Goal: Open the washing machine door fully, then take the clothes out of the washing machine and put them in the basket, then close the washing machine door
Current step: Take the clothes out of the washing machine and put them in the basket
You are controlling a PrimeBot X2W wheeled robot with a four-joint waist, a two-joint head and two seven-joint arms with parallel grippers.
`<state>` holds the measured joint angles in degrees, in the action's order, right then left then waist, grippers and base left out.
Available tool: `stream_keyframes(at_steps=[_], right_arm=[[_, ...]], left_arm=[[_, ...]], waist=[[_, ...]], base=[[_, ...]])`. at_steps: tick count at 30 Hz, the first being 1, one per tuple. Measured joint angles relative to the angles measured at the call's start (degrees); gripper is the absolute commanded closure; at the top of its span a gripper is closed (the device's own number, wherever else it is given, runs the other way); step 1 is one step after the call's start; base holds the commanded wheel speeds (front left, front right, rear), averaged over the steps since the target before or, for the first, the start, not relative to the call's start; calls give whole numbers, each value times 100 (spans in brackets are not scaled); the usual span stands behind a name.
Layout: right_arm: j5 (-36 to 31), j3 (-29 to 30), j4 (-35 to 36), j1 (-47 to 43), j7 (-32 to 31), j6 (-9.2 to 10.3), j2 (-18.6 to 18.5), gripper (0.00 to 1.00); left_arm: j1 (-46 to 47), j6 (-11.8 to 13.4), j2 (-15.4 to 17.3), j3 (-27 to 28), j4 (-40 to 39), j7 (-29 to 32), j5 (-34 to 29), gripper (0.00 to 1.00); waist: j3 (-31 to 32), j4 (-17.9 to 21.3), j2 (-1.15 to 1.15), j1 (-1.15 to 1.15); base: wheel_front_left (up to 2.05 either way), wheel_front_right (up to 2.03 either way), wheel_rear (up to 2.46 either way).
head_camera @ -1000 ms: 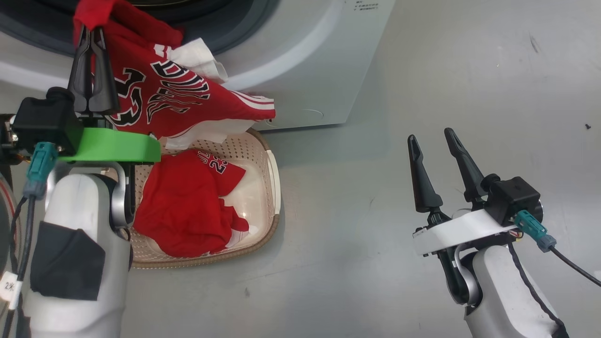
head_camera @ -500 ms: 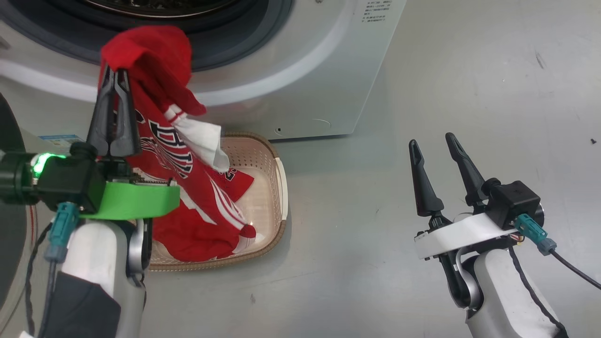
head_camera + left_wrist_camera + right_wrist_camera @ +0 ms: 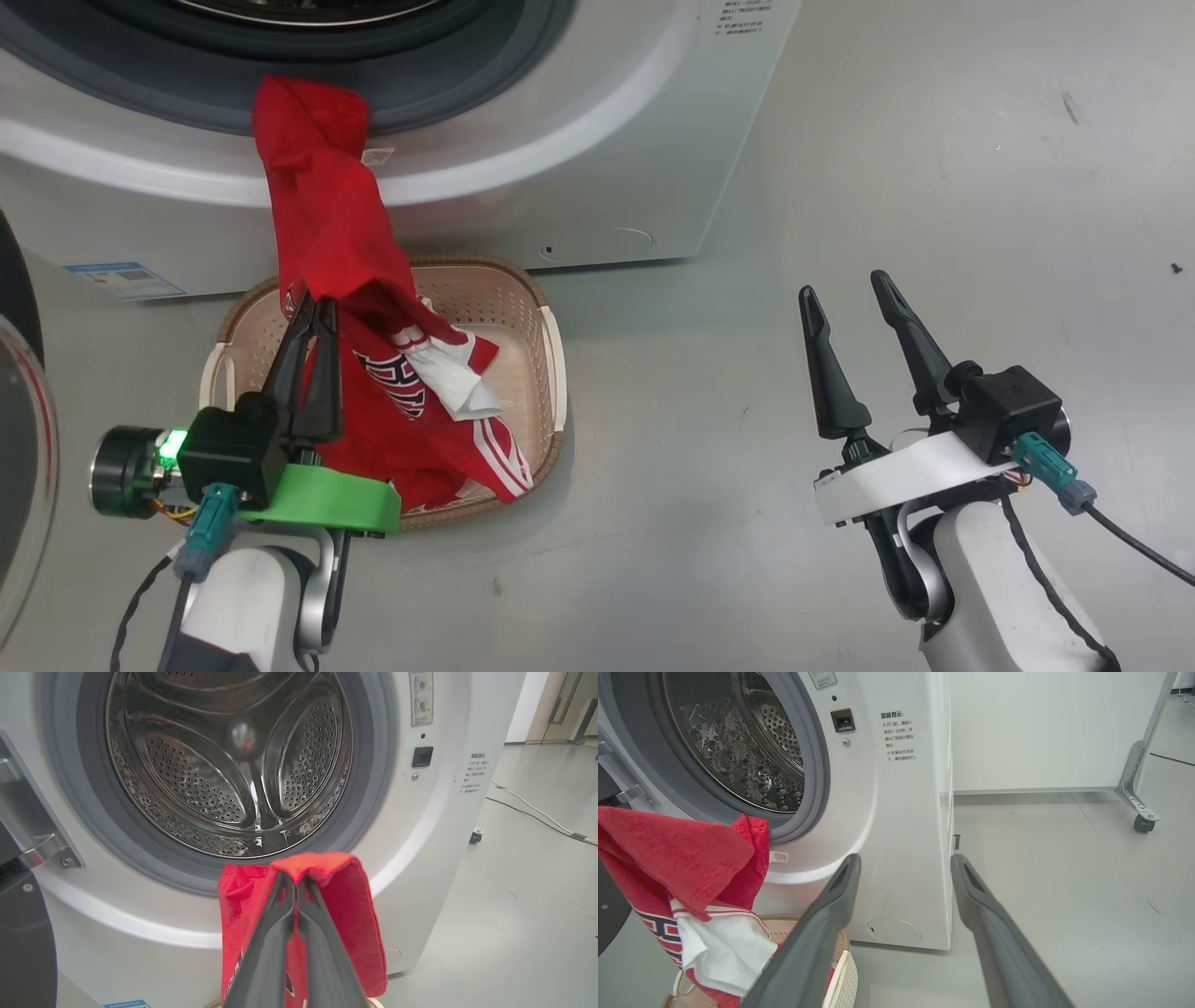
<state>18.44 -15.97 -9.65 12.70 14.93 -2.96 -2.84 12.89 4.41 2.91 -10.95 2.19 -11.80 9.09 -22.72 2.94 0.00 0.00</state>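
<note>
My left gripper [image 3: 313, 306] [image 3: 294, 883] is shut on the clothes, a red jersey [image 3: 322, 215] folded over its fingertips. The jersey hangs over the cream basket [image 3: 549, 327], and its lower end with white trim lies inside on more red cloth. The basket stands on the floor against the front of the white washing machine [image 3: 579, 140]. The steel drum [image 3: 224, 765] shows bare metal. The washing machine door [image 3: 14, 439] stands swung open at the far left. My right gripper [image 3: 840, 285] [image 3: 906, 858] is open, holding nothing, over the floor right of the basket.
A blue label [image 3: 121, 278] sits low on the machine's front. A thin cable [image 3: 537, 814] runs across the grey floor to the right of the machine. A metal frame leg with a caster [image 3: 1139, 807] stands by the white wall beyond it.
My left gripper has come down and back from the drum opening with the jersey, whose lower end now rests in the basket. The right arm has barely moved.
</note>
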Motion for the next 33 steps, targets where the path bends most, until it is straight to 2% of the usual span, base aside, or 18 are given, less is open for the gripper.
stream_keyframes(at_steps=[17, 33], right_arm=[[180, -156, 182, 125, 0, 7, 0, 0], [328, -298, 421, 415, 0, 60, 1, 0]], left_arm=[[-10, -26, 133, 140, 1324, 582, 201, 100], [1152, -231, 399, 368, 2819, 1183, 394, 100]], waist=[[-493, 467, 0, 0], [-1195, 851, 0, 0]], base=[[0, 0, 0], [0, 0, 0]])
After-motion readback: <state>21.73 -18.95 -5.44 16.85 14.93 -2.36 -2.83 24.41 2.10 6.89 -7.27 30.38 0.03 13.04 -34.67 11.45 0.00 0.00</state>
